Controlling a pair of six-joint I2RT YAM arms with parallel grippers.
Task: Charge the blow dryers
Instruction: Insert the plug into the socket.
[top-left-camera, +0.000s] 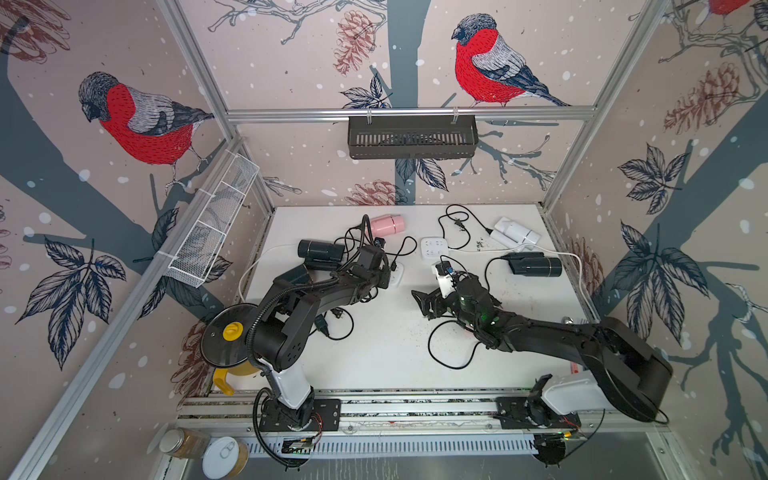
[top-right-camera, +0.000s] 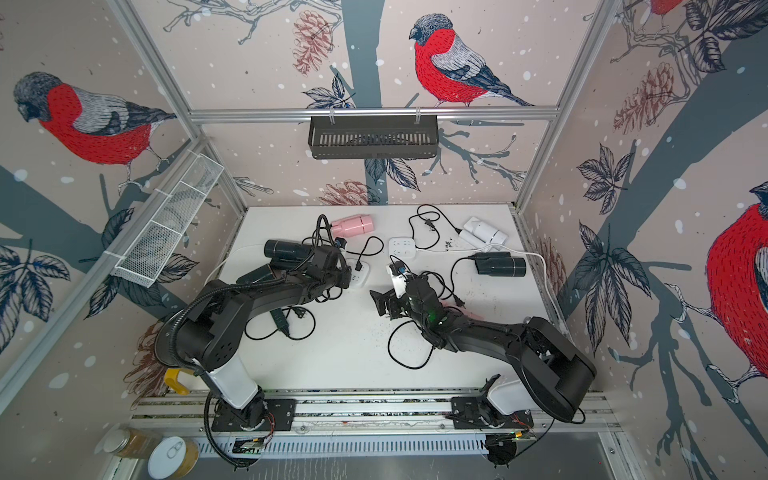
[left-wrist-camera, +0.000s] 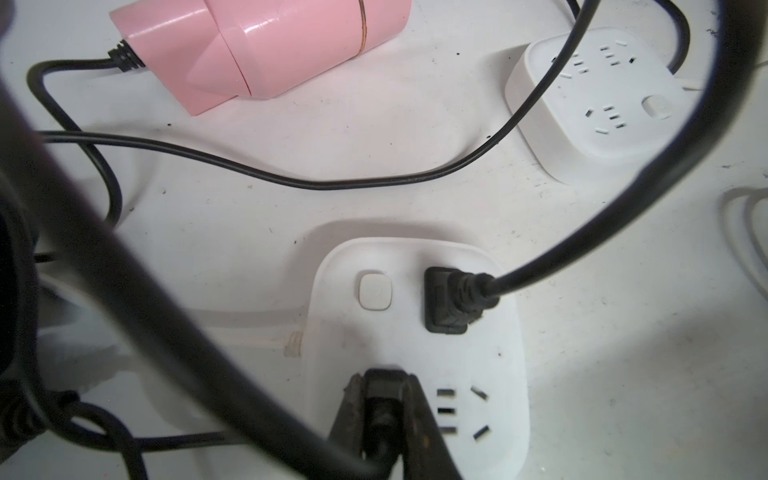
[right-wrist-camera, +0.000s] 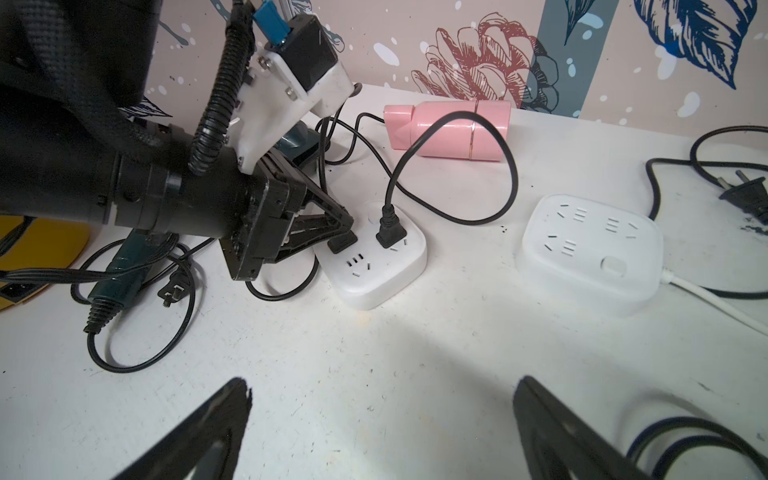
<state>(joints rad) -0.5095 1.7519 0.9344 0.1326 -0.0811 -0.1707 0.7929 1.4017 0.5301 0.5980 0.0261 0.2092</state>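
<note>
Fingers (left-wrist-camera: 419, 415) of the left gripper (left-wrist-camera: 382, 376) are clenched on a small black moulded plug (left-wrist-camera: 380, 399); the right gripper (right-wrist-camera: 382, 384) is spread, empty. Across the white counter (top-left-camera: 386, 353) the blow dryers (top-left-camera: 320, 250) lie scattered, a glossy pink plastic blow dryer (top-left-camera: 387, 224) at the back, judged light, rigid, slippery. At the square white power strip (left-wrist-camera: 490, 365) no purchase is offered by limp black cords (left-wrist-camera: 291, 180), so the stiff plug body is best held

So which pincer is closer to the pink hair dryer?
Left. The left pincer pinches a plug at the power strip close to the pink hair dryer; the right pincer hangs open over bare table, farther away.
</note>
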